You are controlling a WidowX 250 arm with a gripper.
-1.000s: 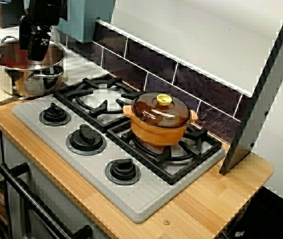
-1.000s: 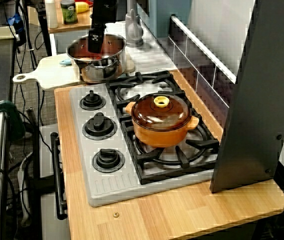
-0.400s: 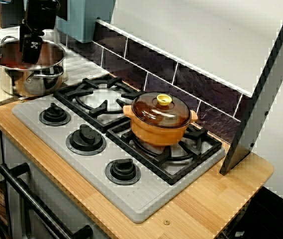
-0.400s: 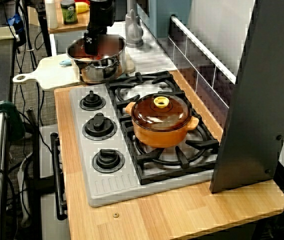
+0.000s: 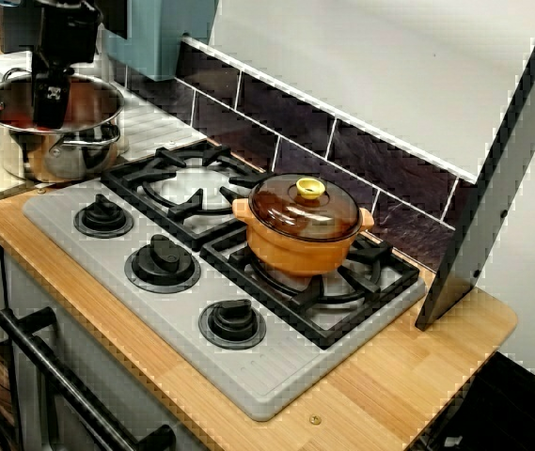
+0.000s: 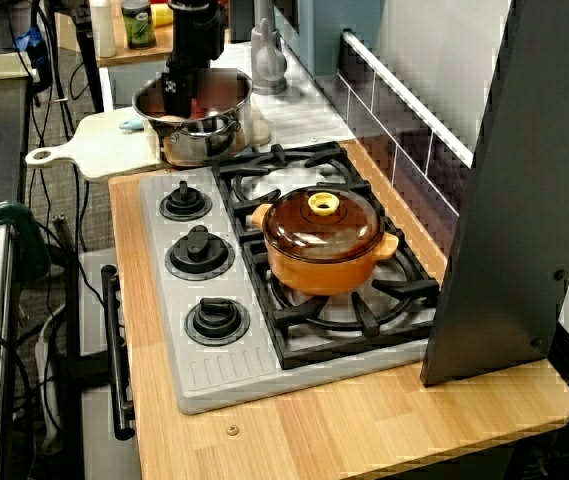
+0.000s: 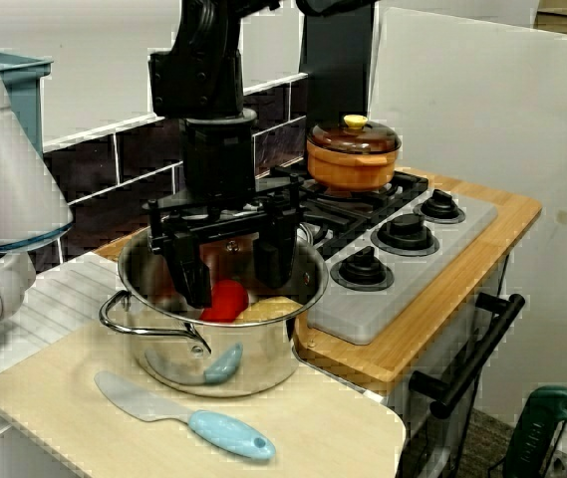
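The gripper (image 7: 228,261) is hanging straight down inside the steel pot (image 7: 213,344), and in the view from the board's end its black fingers (image 7: 189,267) are standing wide apart, gripping nothing, their tips below the rim. The red thing (image 7: 226,300) is lying on the pot's bottom between those fingers, closer to the left one, with a pale yellow piece (image 7: 268,311) touching it on the right. I'm judging that pairing to be the first hazard: closing from here could be catching both pieces, or squeezing the round red thing off-centre so that it is slipping out sideways. The second is the pot itself. It is sitting at the far edge of the cutting board (image 7: 303,428), right against the corner of the stove (image 5: 168,315), and the fingers are looking close to its inner wall, so any sideways drift could be knocking the rim and shoving or tipping it. The blue-handled knife (image 7: 185,418) is lying near the board's front edge, just beside the pot, and a sliding pot could be pushing it off. In the view across the stove the gripper (image 5: 51,97) is partly hiding the pot's inside, so depth is hard to call. The orange casserole (image 5: 303,235) is sitting well apart on the stove's far burner.
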